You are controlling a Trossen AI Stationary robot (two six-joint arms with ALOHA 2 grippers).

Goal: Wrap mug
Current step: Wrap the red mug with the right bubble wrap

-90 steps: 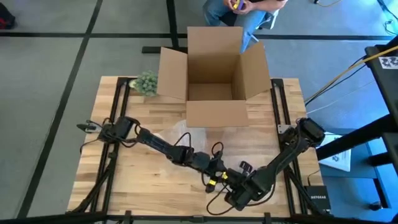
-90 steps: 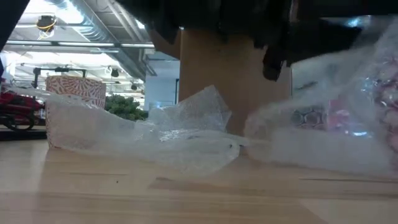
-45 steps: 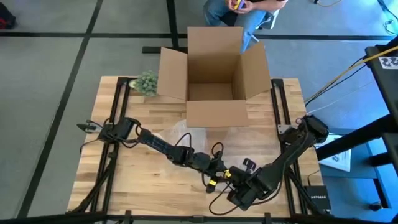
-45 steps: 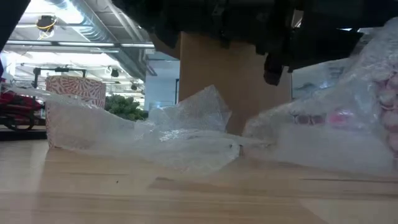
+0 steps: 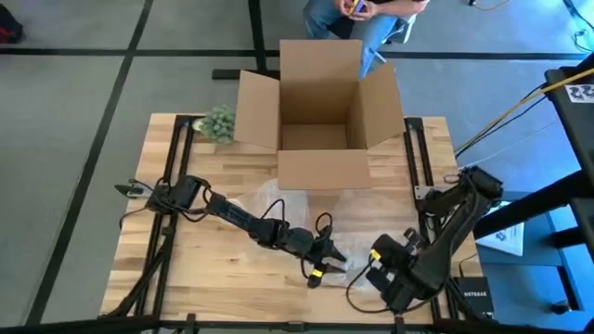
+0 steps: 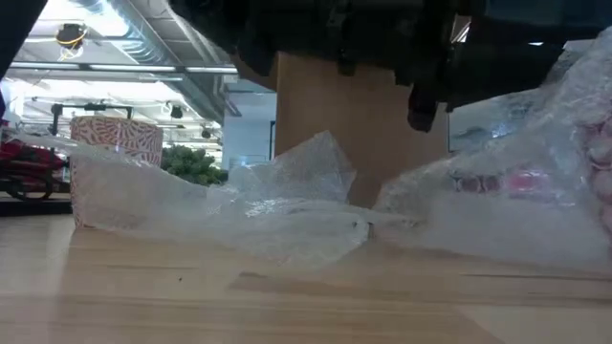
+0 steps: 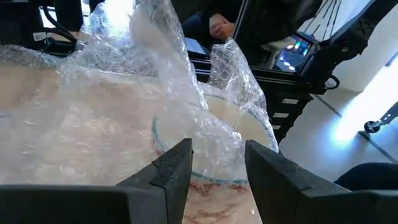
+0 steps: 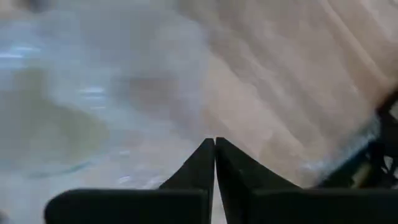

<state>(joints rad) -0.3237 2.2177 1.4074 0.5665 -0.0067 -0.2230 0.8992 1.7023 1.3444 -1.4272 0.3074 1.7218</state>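
Note:
The mug point(image 7: 214, 134), pale with a pink pattern, stands upright on the table near the front, its opening toward the left wrist camera. Clear bubble wrap point(image 5: 278, 199) is loosely bunched over it and spreads across the table point(image 6: 287, 215). My left gripper point(image 5: 323, 255) sits at the mug, its fingers point(image 7: 177, 165) a little apart with the wrapped mug between them. My right gripper point(image 5: 379, 264) is just right of the mug, shut, with wrap point(image 6: 574, 105) lying below it. My left gripper holds the wrapped mug close to its rim point(image 7: 208, 177), between its two fingers and through the wrap. The fingers come slanting from the table's left. The mug's rim lies between them, seen through the wrap. My right gripper's fingertips point(image 8: 214, 146) meet above the table beside the mug. The picture is blurred, so whether an edge or fold of the wrap is between them, or nothing, cannot be told.
An open cardboard box point(image 5: 320, 111) stands at the table's far middle, and a small green plant point(image 5: 218, 121) is at its left. A person sits beyond the box point(image 5: 357, 14). Bare wood lies to the left front point(image 5: 204, 269).
My right gripper has moved toward the table's right edge, away from my left gripper. The wrap on the mug's right side has not risen higher. My left gripper and the mug have stayed in place.

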